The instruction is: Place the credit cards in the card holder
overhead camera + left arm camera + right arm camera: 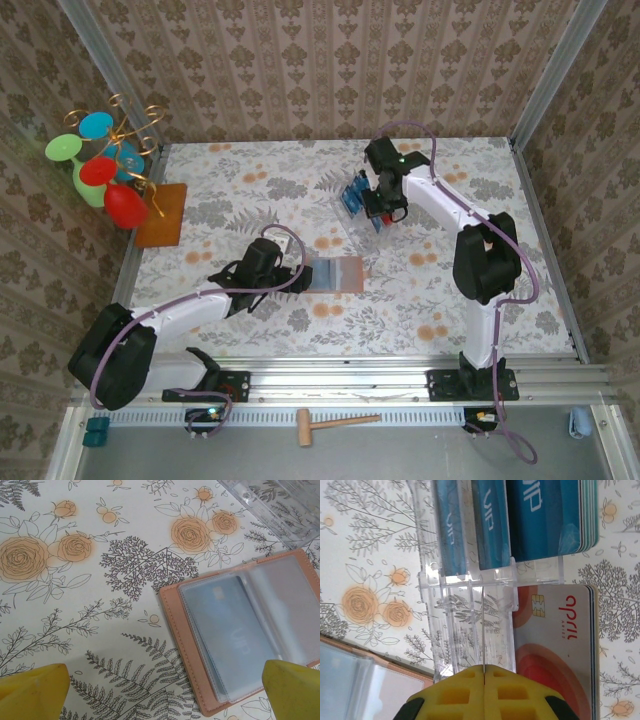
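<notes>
The tan card holder (336, 273) lies open in the middle of the table, its clear sleeves up. A blue credit card (225, 630) sits inside its left sleeve. My left gripper (163, 690) hovers open over the holder's (175, 625) left edge, yellow fingertips (35, 690) far apart. Several blue credit cards (540, 515) stand in the slots of a clear plastic tray (465, 625) at the back. My right gripper (483, 672) is over that tray (365, 228), pads pressed shut on one thin card (483, 630) seen edge-on. The blue cards (353, 195) sit just left of it.
A red-and-white chip card stack (555, 645) lies beside the tray. An orange-brown mat (163, 214) and a wire stand with coloured glasses (105, 165) occupy the far left. A wooden hammer (335, 424) lies off the table at the front. Patterned walls enclose the table.
</notes>
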